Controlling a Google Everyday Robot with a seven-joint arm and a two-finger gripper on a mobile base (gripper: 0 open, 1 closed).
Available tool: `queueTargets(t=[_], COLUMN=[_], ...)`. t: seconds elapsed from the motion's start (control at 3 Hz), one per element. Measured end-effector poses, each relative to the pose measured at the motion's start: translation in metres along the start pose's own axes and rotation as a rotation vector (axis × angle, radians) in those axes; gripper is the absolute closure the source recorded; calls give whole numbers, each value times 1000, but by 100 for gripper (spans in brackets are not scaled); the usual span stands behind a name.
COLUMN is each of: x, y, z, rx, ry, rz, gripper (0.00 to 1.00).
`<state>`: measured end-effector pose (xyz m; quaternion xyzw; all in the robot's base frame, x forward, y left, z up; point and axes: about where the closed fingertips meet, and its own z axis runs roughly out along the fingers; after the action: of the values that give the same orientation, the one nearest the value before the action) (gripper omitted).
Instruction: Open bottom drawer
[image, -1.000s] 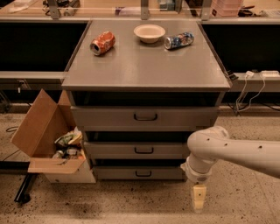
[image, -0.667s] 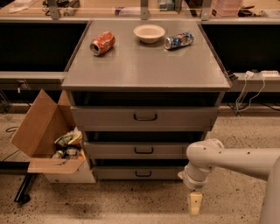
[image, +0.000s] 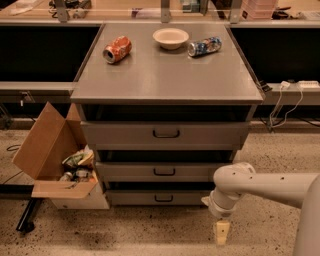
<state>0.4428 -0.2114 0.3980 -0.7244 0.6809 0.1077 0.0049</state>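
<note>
The bottom drawer (image: 150, 198) is the lowest and narrowest of three grey drawer fronts under the grey table, with a small black loop handle (image: 163, 198) at its centre. It looks closed. My gripper (image: 222, 233) hangs from the white arm (image: 260, 187) at the lower right, low over the floor, to the right of the bottom drawer and in front of it. It touches nothing.
Middle drawer (image: 162, 171) and top drawer (image: 165, 134) sit above. On the table top (image: 165, 75) lie a red can (image: 117, 49), a white bowl (image: 171, 38) and a blue can (image: 204, 46). An open cardboard box of rubbish (image: 60, 160) stands at the left by the drawers.
The arm has swung lower, and the gripper has dropped nearer the floor. The drawers have not moved.
</note>
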Motion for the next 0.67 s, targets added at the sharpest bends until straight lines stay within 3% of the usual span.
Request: queueTargets(t=[0.67], x=[5], y=[-49], z=[72], rx=[13], ry=[-82], rz=[-110], gripper=[0])
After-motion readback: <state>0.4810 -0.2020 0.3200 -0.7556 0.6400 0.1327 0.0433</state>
